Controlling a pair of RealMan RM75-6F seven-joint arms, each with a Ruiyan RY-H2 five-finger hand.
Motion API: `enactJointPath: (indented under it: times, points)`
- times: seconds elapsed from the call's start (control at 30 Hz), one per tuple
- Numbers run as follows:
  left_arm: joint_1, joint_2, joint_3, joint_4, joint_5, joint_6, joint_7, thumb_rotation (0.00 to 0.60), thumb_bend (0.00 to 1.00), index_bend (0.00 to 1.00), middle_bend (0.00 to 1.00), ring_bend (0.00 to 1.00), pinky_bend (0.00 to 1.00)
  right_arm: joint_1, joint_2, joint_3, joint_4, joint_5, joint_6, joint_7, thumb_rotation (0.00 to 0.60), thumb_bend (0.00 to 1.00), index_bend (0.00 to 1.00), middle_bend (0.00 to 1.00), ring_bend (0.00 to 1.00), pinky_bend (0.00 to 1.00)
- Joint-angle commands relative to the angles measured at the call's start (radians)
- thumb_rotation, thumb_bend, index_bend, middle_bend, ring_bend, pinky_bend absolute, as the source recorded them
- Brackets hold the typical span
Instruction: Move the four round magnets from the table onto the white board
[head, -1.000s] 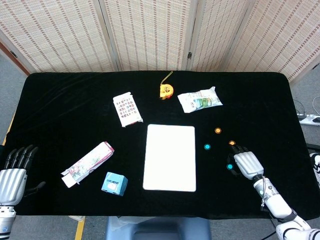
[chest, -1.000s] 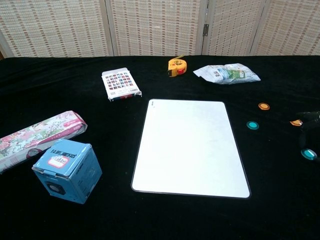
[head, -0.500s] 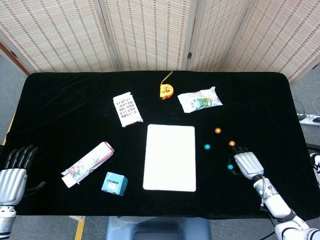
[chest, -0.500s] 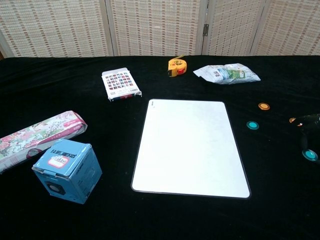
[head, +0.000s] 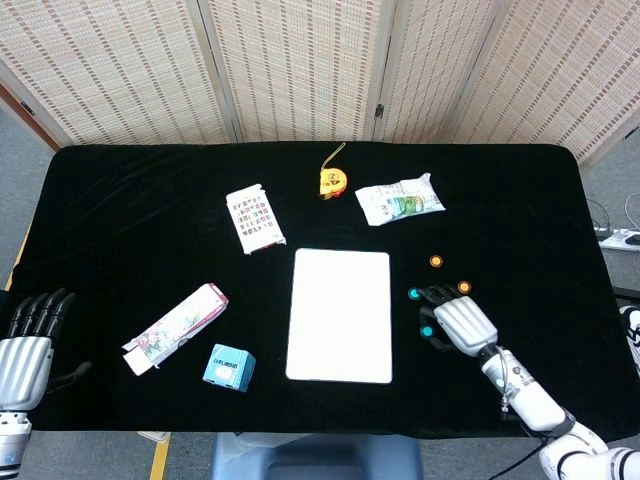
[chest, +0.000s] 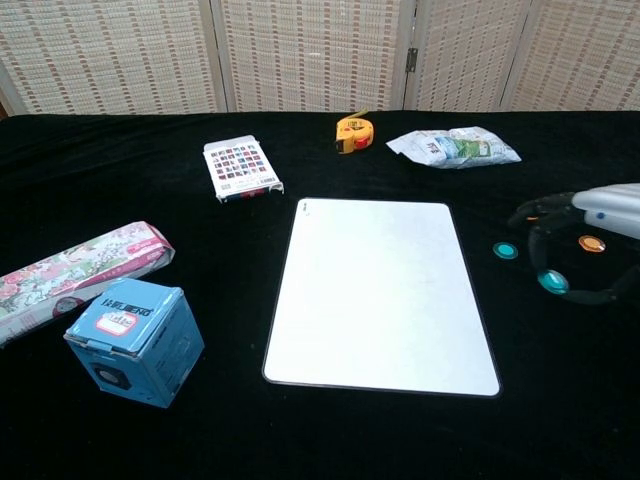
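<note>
At the lower left corner of the head view the left hand (head: 24, 350) hangs empty with fingers apart, the white board (head: 340, 315) lies at centre, and just right of it the right hand (head: 455, 318) pinches a teal magnet (chest: 552, 282), with another teal magnet (chest: 506, 250) and two orange magnets (head: 436, 261) (chest: 591, 243) on the black table (head: 150, 220) nearby.

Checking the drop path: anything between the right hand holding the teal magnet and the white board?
Yes: in the chest view another teal magnet on the black cloth separates the right hand, pinching a teal round magnet, from the white board.
</note>
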Motion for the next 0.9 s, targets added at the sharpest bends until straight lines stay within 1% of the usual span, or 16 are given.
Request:
enactJointPath:
  times: [0.03, 0.17, 0.3, 0.47, 0.67, 0.77, 0.8, 0.9]
  points:
    - [0.001, 0.001, 0.0, -0.001, 0.0, 0.001, 0.0, 0.6, 0.15, 0.01, 0.08, 0.06, 0.0, 0.065, -0.008, 0.023, -0.054, -0.008, -0.067, -0.038, 0.6, 0.37, 0.56, 0.18, 0.12, 0.12]
    - [0.003, 0.003, 0.001, -0.001, -0.001, 0.003, -0.001, 0.6, 0.15, 0.01, 0.08, 0.06, 0.0, 0.117, -0.043, 0.037, -0.067, 0.002, -0.121, -0.074, 0.6, 0.37, 0.56, 0.18, 0.12, 0.12]
    - [0.009, 0.003, 0.003, 0.002, -0.003, 0.009, -0.008, 0.6, 0.15, 0.01, 0.08, 0.06, 0.0, 0.188, -0.117, 0.056, -0.062, 0.015, -0.186, -0.131, 0.6, 0.37, 0.56, 0.18, 0.12, 0.12]
    - [0.016, 0.002, 0.005, 0.01, -0.008, 0.011, -0.015, 0.6, 0.15, 0.01, 0.08, 0.06, 0.0, 0.237, -0.171, 0.063, -0.059, 0.031, -0.22, -0.189, 0.6, 0.37, 0.56, 0.18, 0.12, 0.12]
    - [0.019, -0.002, 0.007, 0.02, -0.009, 0.01, -0.022, 0.6, 0.15, 0.01, 0.08, 0.06, 0.0, 0.269, -0.206, 0.06, -0.052, 0.056, -0.234, -0.252, 0.6, 0.37, 0.55, 0.17, 0.12, 0.12]
    - [0.019, -0.004, 0.007, 0.023, -0.008, 0.01, -0.025, 0.6, 0.15, 0.01, 0.08, 0.06, 0.0, 0.28, -0.222, 0.054, -0.043, 0.066, -0.236, -0.279, 0.6, 0.37, 0.5, 0.17, 0.11, 0.12]
    - [0.019, -0.005, 0.006, 0.023, -0.008, 0.011, -0.025, 0.6, 0.15, 0.01, 0.08, 0.06, 0.0, 0.282, -0.226, 0.052, -0.041, 0.069, -0.234, -0.288, 0.6, 0.37, 0.47, 0.16, 0.11, 0.11]
    - [0.018, -0.006, 0.006, 0.026, -0.006, 0.011, -0.027, 0.6, 0.15, 0.01, 0.08, 0.06, 0.0, 0.279, -0.227, 0.05, -0.045, 0.082, -0.219, -0.298, 0.6, 0.37, 0.32, 0.15, 0.09, 0.1]
